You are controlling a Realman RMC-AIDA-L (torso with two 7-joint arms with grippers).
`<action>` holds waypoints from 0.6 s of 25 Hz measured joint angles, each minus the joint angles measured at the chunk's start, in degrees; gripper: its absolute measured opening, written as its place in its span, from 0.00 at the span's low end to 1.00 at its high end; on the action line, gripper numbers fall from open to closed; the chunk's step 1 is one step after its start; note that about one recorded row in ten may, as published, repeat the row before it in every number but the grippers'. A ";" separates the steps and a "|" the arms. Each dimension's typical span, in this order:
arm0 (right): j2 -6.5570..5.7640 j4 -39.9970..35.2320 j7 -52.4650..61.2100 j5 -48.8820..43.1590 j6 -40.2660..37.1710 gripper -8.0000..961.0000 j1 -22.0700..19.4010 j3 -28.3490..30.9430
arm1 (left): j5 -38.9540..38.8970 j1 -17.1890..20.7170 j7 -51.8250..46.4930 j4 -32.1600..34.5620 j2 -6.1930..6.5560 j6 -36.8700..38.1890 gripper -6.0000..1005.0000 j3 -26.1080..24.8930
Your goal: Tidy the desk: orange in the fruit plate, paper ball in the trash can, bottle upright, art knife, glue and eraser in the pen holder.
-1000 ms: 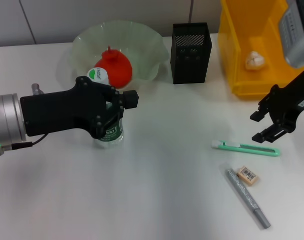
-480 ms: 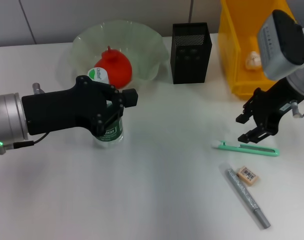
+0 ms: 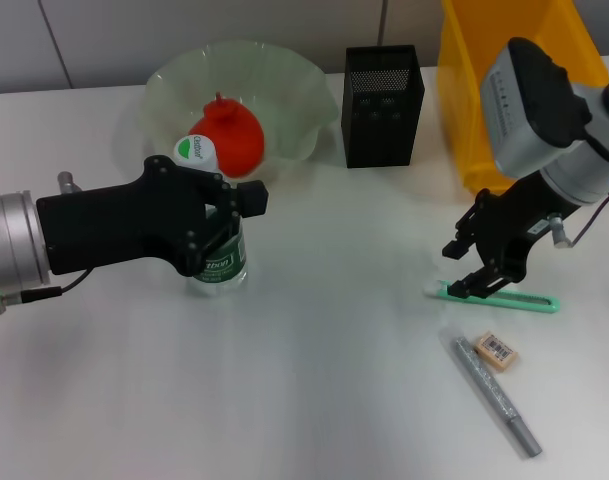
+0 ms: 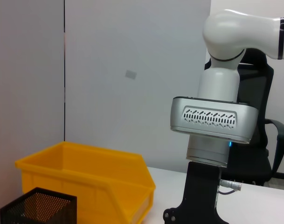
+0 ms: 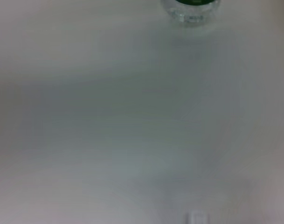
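Observation:
The bottle (image 3: 221, 262) stands upright on the table, its white cap (image 3: 193, 150) in front of the fruit plate (image 3: 294, 85). My left gripper (image 3: 222, 232) is in front of it with the fingers nearly shut. The orange (image 3: 231, 135) lies in the fruit plate. My right gripper (image 3: 457, 270) is open and low over the left end of the green art knife (image 3: 504, 298). The eraser (image 3: 496, 350) and the grey glue stick (image 3: 496, 396) lie just nearer than the knife. The pen holder (image 3: 382, 105) and the trash can (image 3: 469, 110) stand at the back. The paper ball is hidden behind my right arm.
The left wrist view shows the trash can (image 4: 86, 182), the pen holder (image 4: 37, 207) and my right arm (image 4: 216, 121). The right wrist view shows bare table and the bottle's base (image 5: 190, 9). Open table lies between the bottle and the knife.
My right gripper has moved left and down, from beside the knife's right end to its left end. My left gripper has slid slightly left while the bottle stayed put.

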 joint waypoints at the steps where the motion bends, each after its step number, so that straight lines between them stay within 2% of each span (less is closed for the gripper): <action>1: 0.21 0.50 -0.06 0.00 0.06 0.50 0.34 -0.01 | 0.00 0.00 0.00 0.00 0.00 0.00 0.02 0.00; 15: 0.68 1.84 -0.10 -0.34 0.41 0.48 1.01 -0.02 | 0.00 0.62 0.67 -0.26 -0.07 0.28 0.02 -0.11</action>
